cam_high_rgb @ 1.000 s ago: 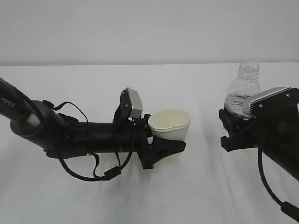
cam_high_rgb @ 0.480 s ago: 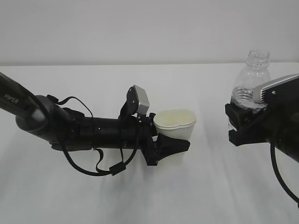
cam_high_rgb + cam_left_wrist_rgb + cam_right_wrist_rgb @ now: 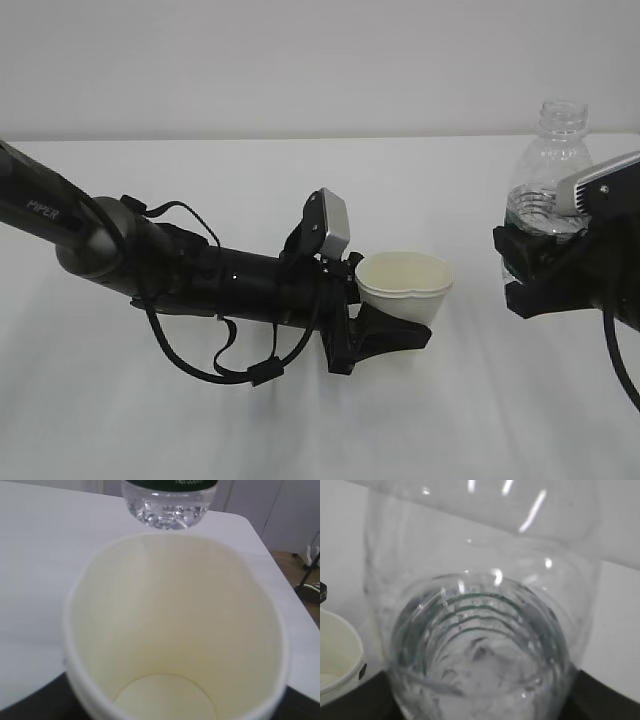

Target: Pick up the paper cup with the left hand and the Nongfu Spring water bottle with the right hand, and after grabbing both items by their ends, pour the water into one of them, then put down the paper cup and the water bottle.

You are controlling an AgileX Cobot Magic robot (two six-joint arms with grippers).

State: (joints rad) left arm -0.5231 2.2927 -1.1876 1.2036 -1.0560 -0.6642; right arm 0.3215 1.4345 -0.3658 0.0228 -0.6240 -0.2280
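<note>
Two arms are raised off your table: at lower centre, the left hand point(image 3: 385, 335) reaches level rightward, fingers clamping the paper cup point(image 3: 404, 286); at right edge, the right hand point(image 3: 535, 275) grips the upright Nongfu Spring water bottle point(image 3: 552, 165).

The exterior view is looking down at a slant across the table point(image 3: 300, 430) toward its far edge. The left wrist view is peering closely into the paper cup point(image 3: 175, 630), the bottle point(image 3: 170, 505) beyond. The right wrist view is pressing against that bottle, catching the cup's rim.
</note>
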